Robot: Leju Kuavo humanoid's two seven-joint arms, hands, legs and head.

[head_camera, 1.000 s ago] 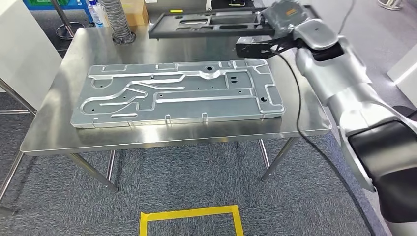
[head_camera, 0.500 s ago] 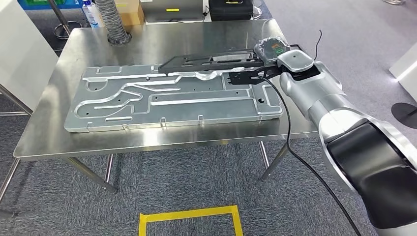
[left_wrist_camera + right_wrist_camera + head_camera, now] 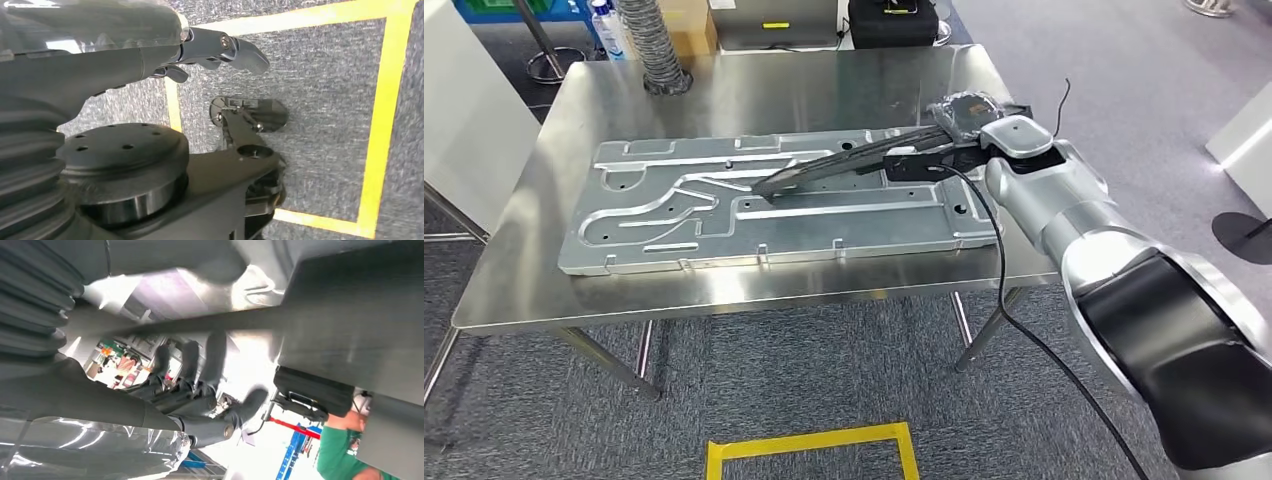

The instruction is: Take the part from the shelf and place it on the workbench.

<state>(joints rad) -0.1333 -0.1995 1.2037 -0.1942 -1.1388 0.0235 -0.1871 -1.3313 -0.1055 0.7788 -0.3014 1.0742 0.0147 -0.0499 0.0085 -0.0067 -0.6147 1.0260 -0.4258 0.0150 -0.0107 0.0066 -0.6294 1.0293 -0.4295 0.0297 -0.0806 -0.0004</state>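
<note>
The part [image 3: 844, 160] is a long, flat black panel with cut-outs. My right hand [image 3: 969, 115] grips it by its right end, and it slopes down to the left. Its far tip rests on or just above the big silver ribbed plate [image 3: 674, 215] lying on the steel workbench [image 3: 754, 90]. In the right wrist view the dark fingers [image 3: 190, 365] curl against the part's [image 3: 350, 315] edge. My left hand [image 3: 200, 50] hangs over the grey carpet and holds nothing, with its thumb [image 3: 240, 50] standing apart from the fingers.
A ribbed hose [image 3: 656, 45], a bottle [image 3: 604, 30] and a cardboard box [image 3: 686, 25] stand at the bench's far left, with a black case [image 3: 892, 20] behind it. Yellow tape [image 3: 809, 440] marks the floor in front. A person in green [image 3: 345, 455] stands beyond the right hand.
My right hand has come down and toward me with the part, which went from level above the bench's far edge to sloping onto the silver plate. The view also shifted slightly.
</note>
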